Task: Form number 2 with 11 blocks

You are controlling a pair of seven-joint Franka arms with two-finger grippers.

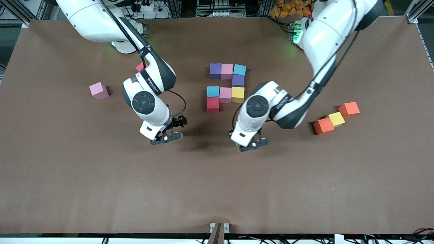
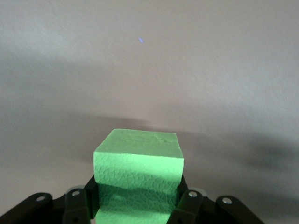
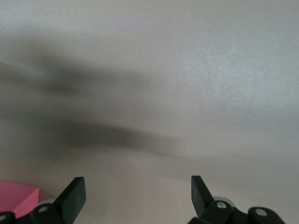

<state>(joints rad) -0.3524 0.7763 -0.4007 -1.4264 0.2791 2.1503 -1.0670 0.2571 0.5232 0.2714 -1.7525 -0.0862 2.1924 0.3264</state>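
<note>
1. Blocks (image 1: 225,87) forming the partial number 2 sit mid-table: a top row of purple (image 1: 215,70), pink (image 1: 227,70) and light blue (image 1: 239,69); one purple cube (image 1: 238,80) under the light blue one; a middle row of light blue (image 1: 213,91), pink (image 1: 225,94) and yellow (image 1: 237,94); a red cube (image 1: 213,104) under that row at the right arm's end. Eight are placed; the bottom row is not yet built.
2. Left gripper (image 1: 252,144) hangs over bare table nearer the front camera than the digit, pinching a green cube (image 2: 138,179) between its pads.
3. Right gripper (image 1: 166,135) hangs over bare table toward the right arm's end, fingers spread, nothing between them. It seems to be waiting.
4. Spare cubes: pink (image 1: 98,90) at the right arm's end; two orange (image 1: 323,126) (image 1: 349,109) with a yellow (image 1: 336,119) between them at the left arm's end.
5. Risks, as I judge them: the green cube is gripped low, so soft foam could twist or slip on release. Setting it beside the red cube could nudge that cube and skew the rows. The left forearm sits close over the yellow corner and could brush it.
6. Writing: a dark logo runs along each forearm; I cannot read it.
</note>
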